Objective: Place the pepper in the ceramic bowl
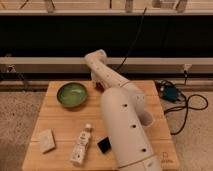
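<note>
Claw (98, 85) low beside the green bowl (72, 95)
The bowl sits just left of it. The red pepper (100, 88) peeks out there. I cannot tell its grip, or read the bottle (81, 145) label.

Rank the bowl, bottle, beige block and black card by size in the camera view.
Largest first: bowl, bottle, beige block, black card; bottle and block look close. The gripper is just beside the bowl.
</note>
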You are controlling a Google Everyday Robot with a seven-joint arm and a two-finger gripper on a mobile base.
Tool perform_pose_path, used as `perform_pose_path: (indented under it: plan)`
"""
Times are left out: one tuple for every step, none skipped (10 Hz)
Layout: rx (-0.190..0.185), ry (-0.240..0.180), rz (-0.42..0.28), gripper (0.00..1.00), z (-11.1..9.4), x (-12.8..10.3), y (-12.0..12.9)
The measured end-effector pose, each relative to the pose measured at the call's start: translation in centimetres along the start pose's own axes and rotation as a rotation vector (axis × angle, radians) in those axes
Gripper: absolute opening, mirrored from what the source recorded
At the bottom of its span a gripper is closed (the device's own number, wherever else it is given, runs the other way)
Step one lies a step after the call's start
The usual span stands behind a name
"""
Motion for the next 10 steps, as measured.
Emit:
perform_pose_path:
  plan:
    - [-0.006, -0.003, -0.003, 0.28, 0.0, -0.2, 0.1]
    - [-0.007, -0.005, -0.004, 0.2, -0.2, -0.4, 0.0]
    - [-0.007, -0.008, -0.006, 0.11, -0.4, -0.7, -0.1]
    - [-0.002, -0.006, -0.007, 0.03, -1.1, -0.9, 0.0]
    - [0.009, 0.003, -0.011, 0.0, -2.1, -1.3, -0.1]
    - [0.026, 0.014, -0.017, 0.0, -3.3, -1.8, -0.4]
    - [0.043, 0.024, -0.028, 0.0, -4.6, -2.3, -0.7]
    - [0.062, 0.038, -0.049, 0.0, -6.3, -3.1, -1.2]
    - [0.077, 0.049, -0.07, 0.0, -7.6, -3.8, -1.8]
    - [0.088, 0.057, -0.094, 0.0, -8.5, -4.6, -2.7]
